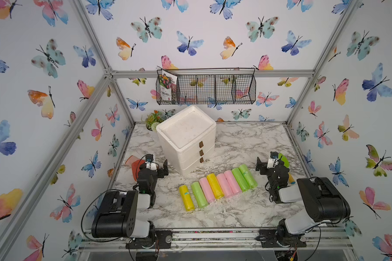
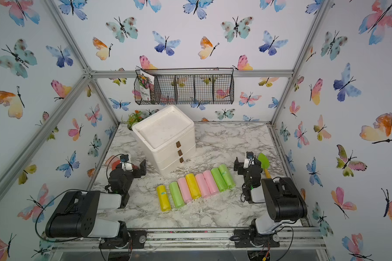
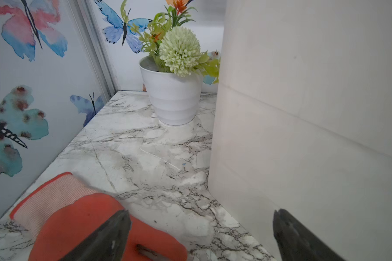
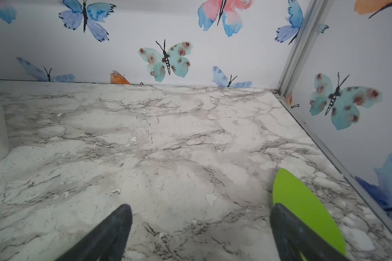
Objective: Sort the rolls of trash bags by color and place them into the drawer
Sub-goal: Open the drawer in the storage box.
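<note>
Several rolls of trash bags lie side by side in a slanted row on the marble table in both top views. Two are yellow [image 1: 186, 198] [image 1: 215, 185], three light green [image 1: 199, 194] [image 1: 240, 179] [image 1: 247, 175] and three pink [image 1: 207, 189] [image 1: 224, 185] [image 1: 232, 182]. The white three-drawer unit [image 1: 186, 137] stands behind them, every drawer shut. My left gripper [image 3: 201, 217] is open and empty beside the unit's left wall. My right gripper [image 4: 200, 206] is open and empty over bare table, right of the row.
An orange rubber glove [image 3: 77, 214] lies under my left gripper's outer finger. A green-bladed trowel [image 4: 303, 203] lies by my right gripper's outer finger. A white pot with a fake plant [image 3: 174, 99] stands at the back left. A black wire basket [image 1: 206, 87] hangs on the back wall.
</note>
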You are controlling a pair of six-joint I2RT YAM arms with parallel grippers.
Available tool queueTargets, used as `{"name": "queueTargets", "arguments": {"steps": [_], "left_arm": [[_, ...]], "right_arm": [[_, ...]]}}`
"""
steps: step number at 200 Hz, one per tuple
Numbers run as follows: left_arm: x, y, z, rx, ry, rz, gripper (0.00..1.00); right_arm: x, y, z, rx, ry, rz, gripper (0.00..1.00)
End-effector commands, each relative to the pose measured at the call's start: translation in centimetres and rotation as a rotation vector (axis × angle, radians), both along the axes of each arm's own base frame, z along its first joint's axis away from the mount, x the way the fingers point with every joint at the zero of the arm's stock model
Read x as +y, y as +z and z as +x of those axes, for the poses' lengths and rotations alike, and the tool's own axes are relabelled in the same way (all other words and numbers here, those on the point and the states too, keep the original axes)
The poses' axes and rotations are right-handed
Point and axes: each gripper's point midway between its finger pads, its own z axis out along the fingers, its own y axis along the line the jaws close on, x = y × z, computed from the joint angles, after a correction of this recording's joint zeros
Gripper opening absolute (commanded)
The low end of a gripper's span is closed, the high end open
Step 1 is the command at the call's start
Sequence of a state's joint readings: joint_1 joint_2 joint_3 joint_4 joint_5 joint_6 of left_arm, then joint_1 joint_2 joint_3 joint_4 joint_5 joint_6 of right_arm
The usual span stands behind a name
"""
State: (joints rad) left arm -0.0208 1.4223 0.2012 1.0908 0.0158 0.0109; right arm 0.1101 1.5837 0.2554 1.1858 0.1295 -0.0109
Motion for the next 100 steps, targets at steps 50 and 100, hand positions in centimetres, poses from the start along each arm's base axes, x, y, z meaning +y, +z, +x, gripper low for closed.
{"name": "queueTargets", "arguments": {"steps": [50,100], "left_arm": [[0.0,0.4,0.1,-0.011,-0.001,-0.002,0.99],[0.02,0.52,0.15,-0.014,0.001,-0.004,0.99]], "right_arm": [[-0.13,0.57,0.29,-0.014,-0.004,0.008,0.98],[-0.12,0.54,0.37,-0.012,-0.004,0.01,0.98]]}}
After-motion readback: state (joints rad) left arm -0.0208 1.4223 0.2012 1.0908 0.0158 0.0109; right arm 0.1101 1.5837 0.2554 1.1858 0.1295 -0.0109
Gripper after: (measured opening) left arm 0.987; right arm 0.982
